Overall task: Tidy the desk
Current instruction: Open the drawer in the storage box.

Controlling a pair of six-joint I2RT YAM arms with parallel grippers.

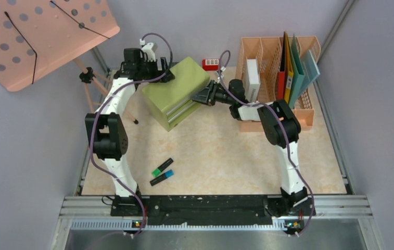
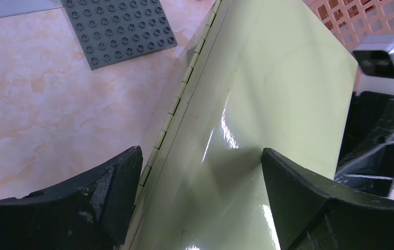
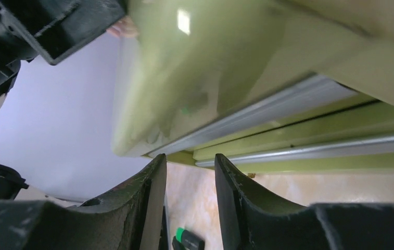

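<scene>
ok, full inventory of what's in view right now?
desk: 1, beige marble pattern, under everything
drawer cabinet: 1, green, back centre, set at an angle
green-capped marker, blue-capped marker: 2, black bodies, near left, side by side
small box: 1, red, behind the cabinet
stud plate: 1, grey, on desk beside cabinet
file rack: 1, peach, back right
folders: several, red, yellow, teal, upright in rack
white box: 1, in rack
perforated board: 1, peach, on stand, far left
left gripper: 1, black, open over cabinet top
right gripper: 1, black, narrow gap, empty, at drawer front
</scene>
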